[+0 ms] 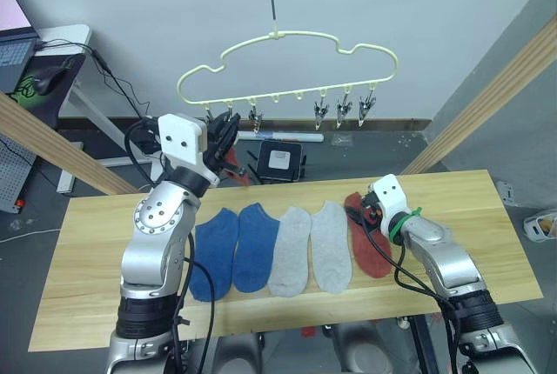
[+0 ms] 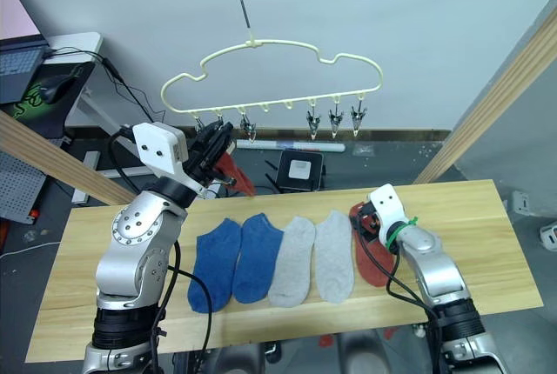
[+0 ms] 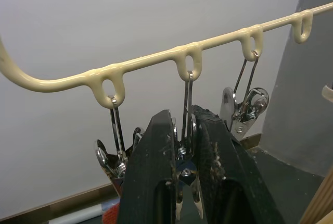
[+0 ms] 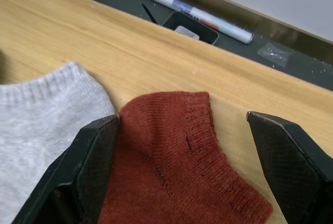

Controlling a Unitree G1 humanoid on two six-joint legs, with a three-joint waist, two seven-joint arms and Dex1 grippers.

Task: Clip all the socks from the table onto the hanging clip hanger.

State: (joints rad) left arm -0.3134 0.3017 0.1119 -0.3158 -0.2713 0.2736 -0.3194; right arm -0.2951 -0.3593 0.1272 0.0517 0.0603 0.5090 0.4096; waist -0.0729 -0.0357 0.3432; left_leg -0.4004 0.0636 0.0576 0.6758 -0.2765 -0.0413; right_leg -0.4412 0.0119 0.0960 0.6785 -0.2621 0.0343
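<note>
Rust sock between open right gripper fingers.

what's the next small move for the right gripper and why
Probably lower and close. The right gripper is open, its fingers straddling the cuff of the rust red sock lying flat on the table, so nothing is gripped yet. The left gripper is already up at a clip on the clip hanger.

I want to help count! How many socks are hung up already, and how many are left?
None is surely hung yet. The left gripper squeezes a clip on the clip hanger, one red sock dangling beside it; clipped or not, unclear. Left on the table: two blue socks, two grey socks, and another red sock, straddled by the open right gripper.
</note>
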